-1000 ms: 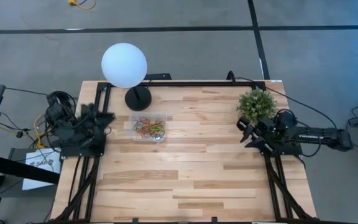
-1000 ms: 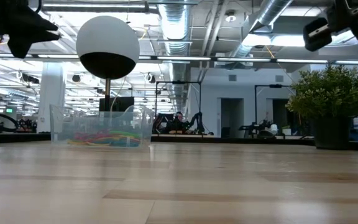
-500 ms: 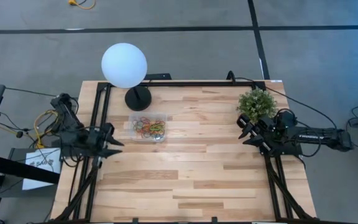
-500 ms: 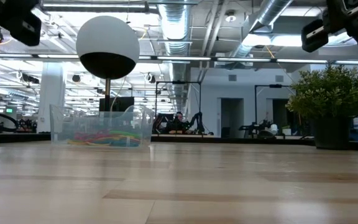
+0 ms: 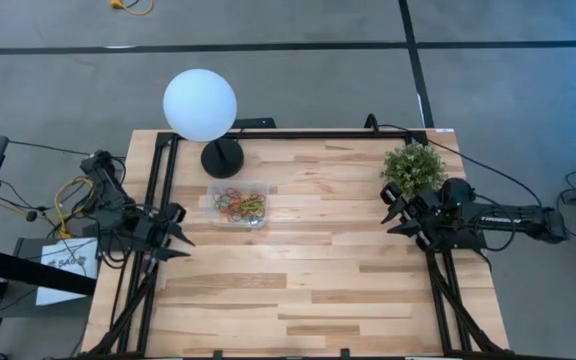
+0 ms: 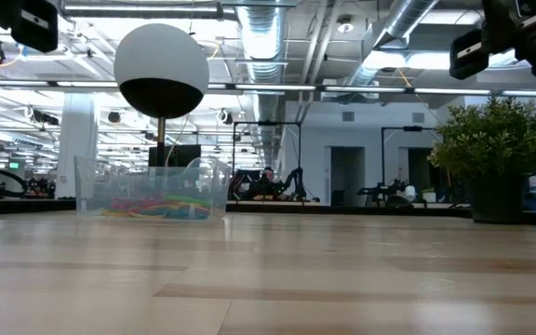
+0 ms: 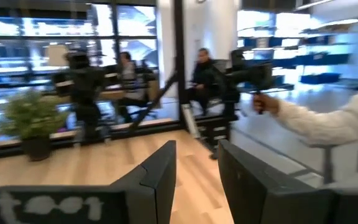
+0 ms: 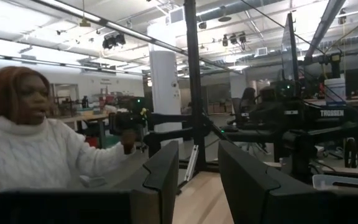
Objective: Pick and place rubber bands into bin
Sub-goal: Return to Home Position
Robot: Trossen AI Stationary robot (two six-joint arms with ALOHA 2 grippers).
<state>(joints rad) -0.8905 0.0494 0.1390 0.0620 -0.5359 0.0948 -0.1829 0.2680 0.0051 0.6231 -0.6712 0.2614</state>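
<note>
my left gripper (image 5: pixel 186 240) and right gripper (image 5: pixel 389 225) sit part open, empty; a wide homing swing by the left, at 8 o'clock of the bin (image 5: pixel 211 192), could spill the bands (image 5: pixel 240 206).

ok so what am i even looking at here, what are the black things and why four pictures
It is a robot with two dark arms at a light wooden table. One picture looks straight down, one looks level across the tabletop, and two come from cameras on the wrists, looking past each arm's own two fingers. The left gripper hangs at the table's left edge, the right gripper at its right edge; both are open and hold nothing. On the table stand a small clear plastic bin with coloured rubber bands inside, a white globe lamp and a small green potted plant. The right wrist view also catches a person in a white jumper beyond the table.
</note>
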